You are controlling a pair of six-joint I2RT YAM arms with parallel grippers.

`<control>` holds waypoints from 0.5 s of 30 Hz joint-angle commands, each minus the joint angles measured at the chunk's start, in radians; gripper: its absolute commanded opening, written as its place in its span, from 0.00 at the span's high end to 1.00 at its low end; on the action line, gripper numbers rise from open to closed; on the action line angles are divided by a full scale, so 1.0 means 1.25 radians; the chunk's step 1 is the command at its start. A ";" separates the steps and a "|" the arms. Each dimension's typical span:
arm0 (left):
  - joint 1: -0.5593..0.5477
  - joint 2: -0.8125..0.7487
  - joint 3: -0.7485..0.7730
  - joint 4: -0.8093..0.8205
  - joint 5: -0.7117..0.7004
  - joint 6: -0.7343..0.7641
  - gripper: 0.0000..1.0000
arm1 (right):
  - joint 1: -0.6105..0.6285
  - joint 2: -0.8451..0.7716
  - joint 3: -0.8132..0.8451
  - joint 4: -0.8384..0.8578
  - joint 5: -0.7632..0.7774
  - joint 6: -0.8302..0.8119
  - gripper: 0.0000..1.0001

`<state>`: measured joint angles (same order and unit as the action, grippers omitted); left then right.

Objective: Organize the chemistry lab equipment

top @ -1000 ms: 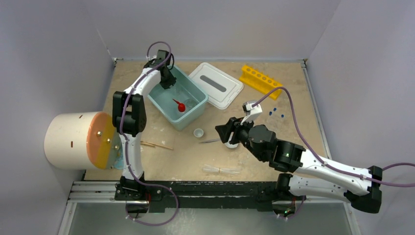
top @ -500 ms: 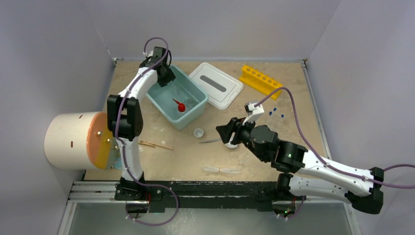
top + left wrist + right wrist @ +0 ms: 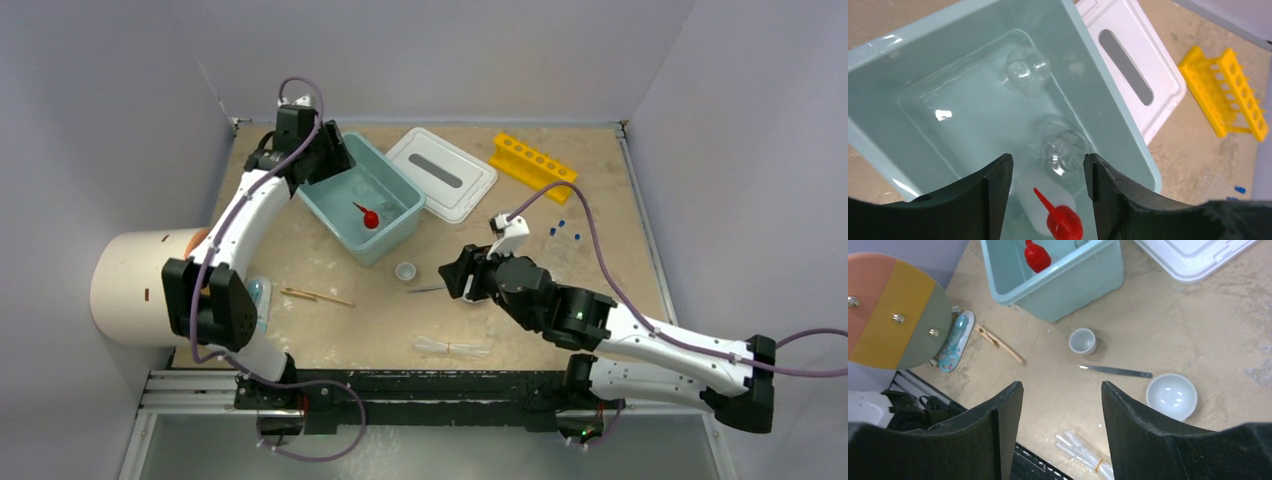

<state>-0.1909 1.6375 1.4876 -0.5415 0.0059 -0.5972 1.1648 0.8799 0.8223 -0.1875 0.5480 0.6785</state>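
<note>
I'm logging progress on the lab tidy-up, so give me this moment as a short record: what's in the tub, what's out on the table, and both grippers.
in tub: squeeze bottle, two clear glass vessels
lid: off, lying beside the tub
on table: small white cup, white bowl, tweezers, wooden sticks, clear tubes, blue pieces, yellow rack
left gripper: open, empty, above the tub
right gripper: open, empty, above the table near the tweezers
</note>
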 commanded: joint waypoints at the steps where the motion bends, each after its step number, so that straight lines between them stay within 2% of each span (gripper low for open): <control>1: 0.001 -0.102 -0.046 0.031 0.091 0.076 0.45 | 0.002 0.045 -0.020 0.016 0.001 0.044 0.39; 8: 0.001 -0.253 -0.128 -0.021 0.117 0.138 0.43 | -0.015 0.177 -0.051 0.134 -0.048 0.048 0.42; 15: -0.001 -0.461 -0.313 0.059 0.158 0.118 0.43 | -0.067 0.320 -0.052 0.257 -0.086 0.050 0.50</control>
<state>-0.1909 1.1938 1.1973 -0.5419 0.1482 -0.4591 1.1255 1.2182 0.7609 -0.0208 0.4747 0.7254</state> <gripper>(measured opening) 0.566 0.530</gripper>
